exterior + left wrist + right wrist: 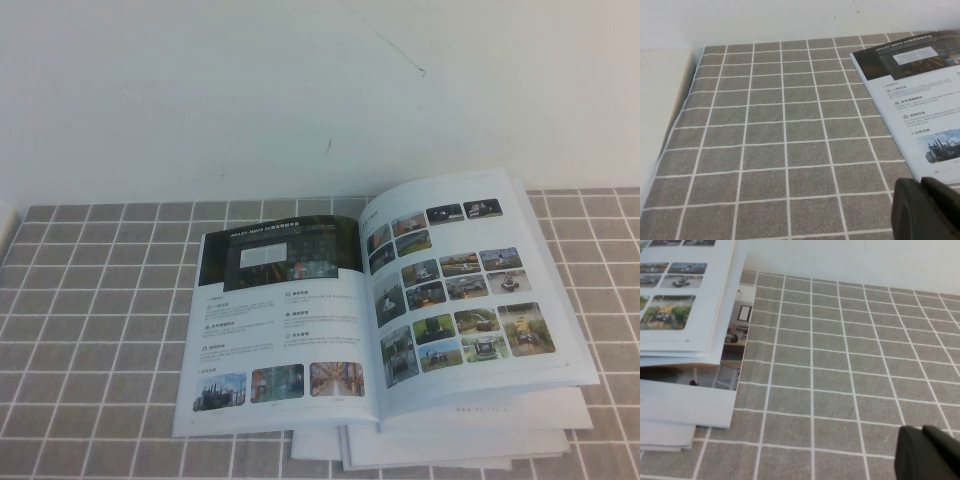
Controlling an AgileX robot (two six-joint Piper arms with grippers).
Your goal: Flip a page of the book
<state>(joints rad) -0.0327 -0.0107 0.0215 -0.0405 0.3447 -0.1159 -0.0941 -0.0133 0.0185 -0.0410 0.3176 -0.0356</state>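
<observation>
The book (290,340) lies open on the grey checked cloth. Its left sheet has a dark banner and text columns. Its right sheet is the page (460,300) with a grid of small colour photos, slightly raised. My left gripper (921,186) is shut and empty, held well above the table, in front of the high view's frame. My right gripper (922,431) is shut and empty over the cloth, well to the right of the page (685,300). Neither gripper shows in the high view.
White booklets (450,445) are stacked under the book and stick out at its front and right, also in the right wrist view (685,407). A white wall (300,90) runs behind the table. A white surface (660,125) borders the cloth's left edge.
</observation>
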